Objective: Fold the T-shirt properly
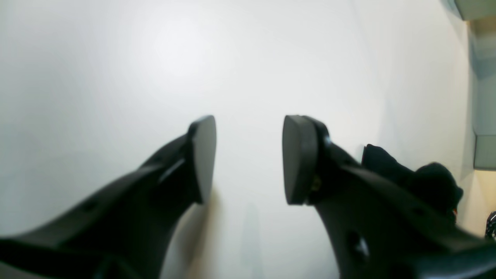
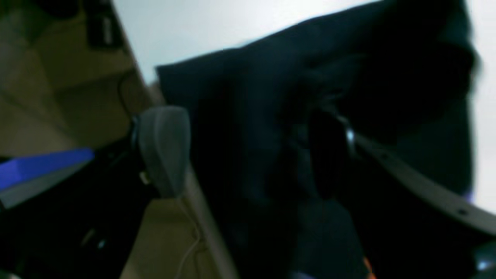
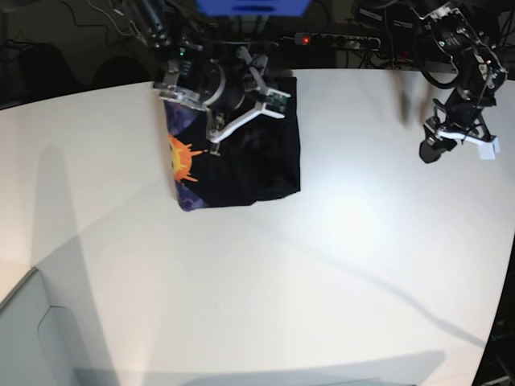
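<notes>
T-shirt (image 3: pixel 241 157) lies folded into a compact block at the far edge of the white desk (image 3: pixel 322 265), orange sunburst showing along one side. Right gripper (image 2: pixel 248 151) over the shirt — jaws spread wide, straddling black cloth, nothing pinched. Left gripper (image 1: pixel 248 159) well apart over bare desk — jaws released, empty.

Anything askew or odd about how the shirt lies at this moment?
The T-shirt lies bunched at the table's far edge, folded unevenly, its sunburst graphic exposed along one side. Nothing looks damaged.
</notes>
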`<state>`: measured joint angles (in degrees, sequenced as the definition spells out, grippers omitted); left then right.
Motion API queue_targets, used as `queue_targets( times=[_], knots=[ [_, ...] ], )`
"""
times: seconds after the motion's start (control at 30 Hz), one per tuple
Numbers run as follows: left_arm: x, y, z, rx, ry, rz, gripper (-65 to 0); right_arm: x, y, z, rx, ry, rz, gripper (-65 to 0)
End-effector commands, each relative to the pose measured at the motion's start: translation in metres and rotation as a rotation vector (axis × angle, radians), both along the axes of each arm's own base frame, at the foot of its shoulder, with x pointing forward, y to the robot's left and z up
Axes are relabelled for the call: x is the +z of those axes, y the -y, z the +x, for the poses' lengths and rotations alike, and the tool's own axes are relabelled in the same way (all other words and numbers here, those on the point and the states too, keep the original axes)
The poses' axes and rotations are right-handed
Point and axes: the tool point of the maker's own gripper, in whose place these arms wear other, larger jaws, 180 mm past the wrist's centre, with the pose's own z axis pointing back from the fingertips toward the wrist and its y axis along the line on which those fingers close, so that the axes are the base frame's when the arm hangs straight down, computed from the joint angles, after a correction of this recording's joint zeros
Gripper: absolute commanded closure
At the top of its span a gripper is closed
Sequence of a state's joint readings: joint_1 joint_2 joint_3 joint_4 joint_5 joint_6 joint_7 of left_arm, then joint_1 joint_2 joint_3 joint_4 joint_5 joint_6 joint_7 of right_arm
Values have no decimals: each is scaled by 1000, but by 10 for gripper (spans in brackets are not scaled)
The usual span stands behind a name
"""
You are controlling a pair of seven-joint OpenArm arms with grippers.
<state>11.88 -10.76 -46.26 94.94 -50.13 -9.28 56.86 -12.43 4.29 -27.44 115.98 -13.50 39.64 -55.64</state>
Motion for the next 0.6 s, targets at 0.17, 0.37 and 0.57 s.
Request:
queue_targets(
  times=[0.17, 0.37, 0.57],
  knots=[
    [13, -4, 6, -6, 41, 20, -275, 20, 4, 5, 23, 72, 26, -459],
    [13, -4, 5, -9, 40, 23, -275, 28, 16, 25, -69, 97, 42, -459],
    [13, -4, 4, -10, 38, 24, -275, 32, 15, 35, -134, 88, 76, -459]
  ],
)
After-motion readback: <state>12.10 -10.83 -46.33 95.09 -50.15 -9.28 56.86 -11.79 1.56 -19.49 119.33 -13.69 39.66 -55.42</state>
